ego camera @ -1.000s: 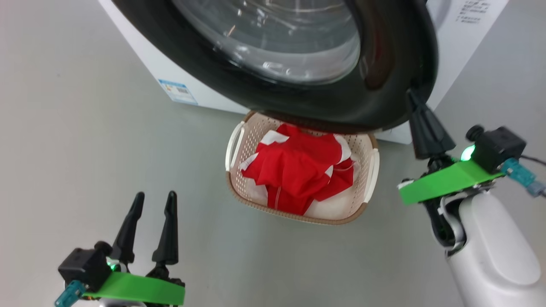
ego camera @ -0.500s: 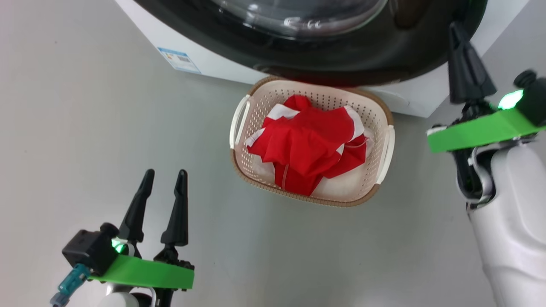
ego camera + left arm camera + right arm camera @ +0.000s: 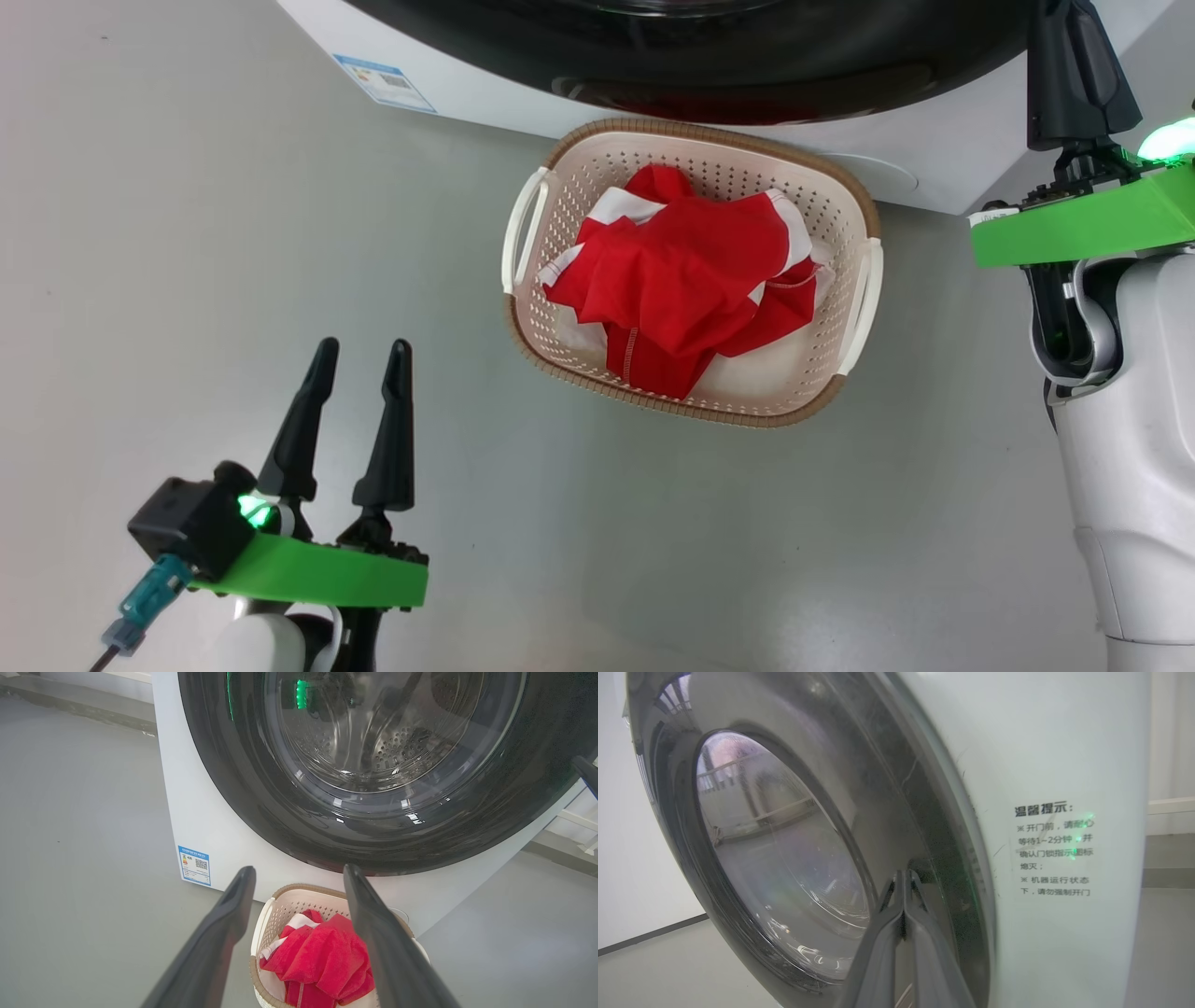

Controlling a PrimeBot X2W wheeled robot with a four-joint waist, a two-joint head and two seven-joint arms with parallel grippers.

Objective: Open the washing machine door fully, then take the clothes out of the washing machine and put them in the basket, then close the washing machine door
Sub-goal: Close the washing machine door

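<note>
The large round door, with its wide glossy black rim and bulging clear glass window, has swung in since the earlier frame and no longer overhangs the basket's far rim. The whole head view has shifted as well, so the camera has moved too. The door now lies against the front of the big white front-loading washing machine, and the perforated steel drum shows through the glass.

The right end effector has its two long dark fingers pressed together, empty. Their tips are at the door's black outer rim, close to where it meets the white front, and seem to touch it.

Just below the door, the small cream-white perforated plastic basket with a brown woven-look rim and white side handles stands on the grey floor, close to the machine. The bright red garments with white trim lie bunched inside it.

The left end effector hovers over the floor well apart from the basket, fingers spread wide and holding nothing. A small blue label sits on the machine's front corner, and a notice of printed text is on its front beside the door.
</note>
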